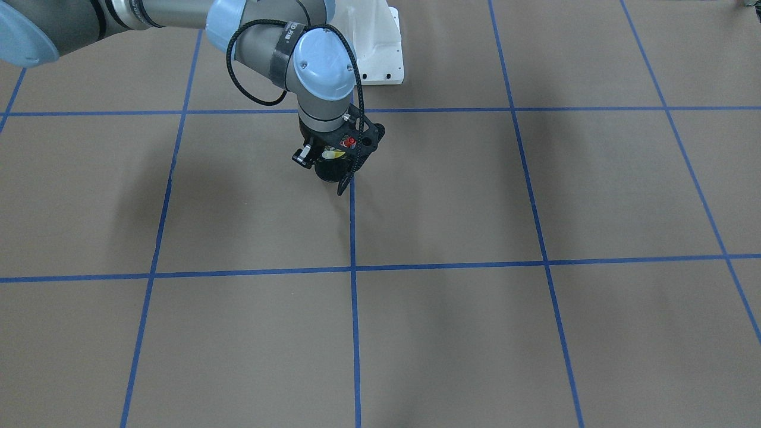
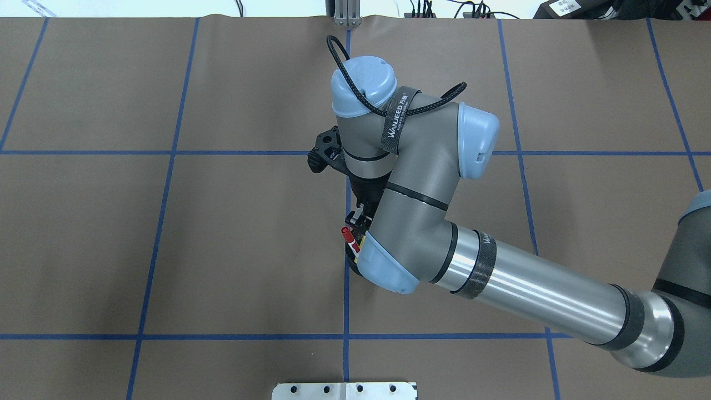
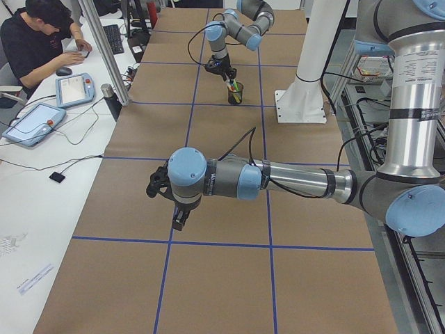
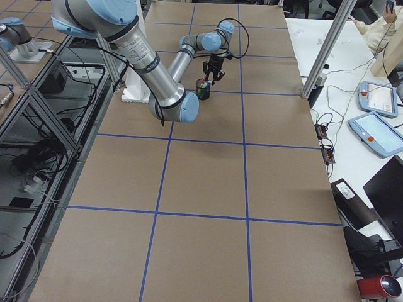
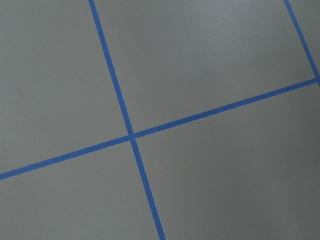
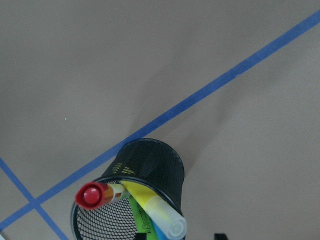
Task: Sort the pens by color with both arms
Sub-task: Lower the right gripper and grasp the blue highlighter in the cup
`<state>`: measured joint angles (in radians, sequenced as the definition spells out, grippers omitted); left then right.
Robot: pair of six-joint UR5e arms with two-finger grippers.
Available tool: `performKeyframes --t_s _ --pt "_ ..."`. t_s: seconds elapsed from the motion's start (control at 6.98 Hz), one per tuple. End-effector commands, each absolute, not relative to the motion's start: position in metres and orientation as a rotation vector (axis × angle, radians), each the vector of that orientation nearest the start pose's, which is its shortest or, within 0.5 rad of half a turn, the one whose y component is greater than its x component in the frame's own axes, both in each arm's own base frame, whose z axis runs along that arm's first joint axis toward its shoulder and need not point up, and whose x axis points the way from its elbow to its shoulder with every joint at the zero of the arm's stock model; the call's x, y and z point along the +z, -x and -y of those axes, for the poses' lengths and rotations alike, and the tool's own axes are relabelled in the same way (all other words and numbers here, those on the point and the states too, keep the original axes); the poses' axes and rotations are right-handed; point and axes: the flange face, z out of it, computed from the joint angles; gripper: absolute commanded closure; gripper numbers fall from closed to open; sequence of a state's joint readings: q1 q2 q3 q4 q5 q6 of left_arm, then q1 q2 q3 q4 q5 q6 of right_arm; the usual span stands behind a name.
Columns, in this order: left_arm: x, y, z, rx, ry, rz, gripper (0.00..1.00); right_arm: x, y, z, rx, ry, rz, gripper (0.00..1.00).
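Note:
A black mesh cup (image 6: pixel 150 165) holds the pens upright: the red-capped pen (image 6: pixel 91 195), the yellow pen (image 6: pixel 155 210), the lime green pen (image 6: pixel 139 220) and a sliver of the blue pen (image 6: pixel 158 233). My right gripper (image 1: pixel 333 159) hangs just above the cup, its jaws apart and holding nothing. In the overhead view the arm hides the cup, and only the red cap (image 2: pixel 348 235) shows beside the right gripper (image 2: pixel 356 223). My left gripper (image 3: pixel 179 220) hovers over bare table far from the cup; I cannot tell whether it is open or shut.
Brown paper with a blue tape grid (image 5: pixel 132 137) covers the table. The white pedestal base (image 1: pixel 380 50) stands behind the cup. An operator (image 3: pixel 42 42) sits at a side desk with tablets.

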<state>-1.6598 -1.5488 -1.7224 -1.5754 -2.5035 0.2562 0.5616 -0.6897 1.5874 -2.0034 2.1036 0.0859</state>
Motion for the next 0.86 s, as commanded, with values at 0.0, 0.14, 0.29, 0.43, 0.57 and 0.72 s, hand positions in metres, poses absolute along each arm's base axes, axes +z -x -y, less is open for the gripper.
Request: performKeyframes --t_s 0.0,0.14,0.29,0.43,0.57,0.72 --pt "0.5833 0.0963 0.4792 0.216 -0.281 -0.898 0.00 0.1581 0.5494 0.4421 -1.010 -0.120 0.714 0.56" --pt "0.5833 0.0963 0.4792 0.216 -0.281 -0.898 0.00 0.1581 0.5494 0.4421 -1.010 -0.120 0.714 0.56" --pt "0.5831 0.0963 0.4793 0.217 -0.282 -0.898 0.00 0.1581 0.5494 0.4421 -1.010 -0.120 0.714 0.56" --pt "0.5824 0.0963 0.4799 0.218 -0.284 -0.898 0.00 0.1581 0.5494 0.4421 -1.010 -0.120 0.714 0.56" --pt "0.5824 0.0963 0.4799 0.218 -0.284 -0.898 0.00 0.1586 0.5491 0.4418 -1.010 -0.120 0.714 0.58" --pt "0.5833 0.0963 0.4792 0.216 -0.281 -0.898 0.00 0.1598 0.5490 0.4418 -1.009 -0.117 0.712 0.60"
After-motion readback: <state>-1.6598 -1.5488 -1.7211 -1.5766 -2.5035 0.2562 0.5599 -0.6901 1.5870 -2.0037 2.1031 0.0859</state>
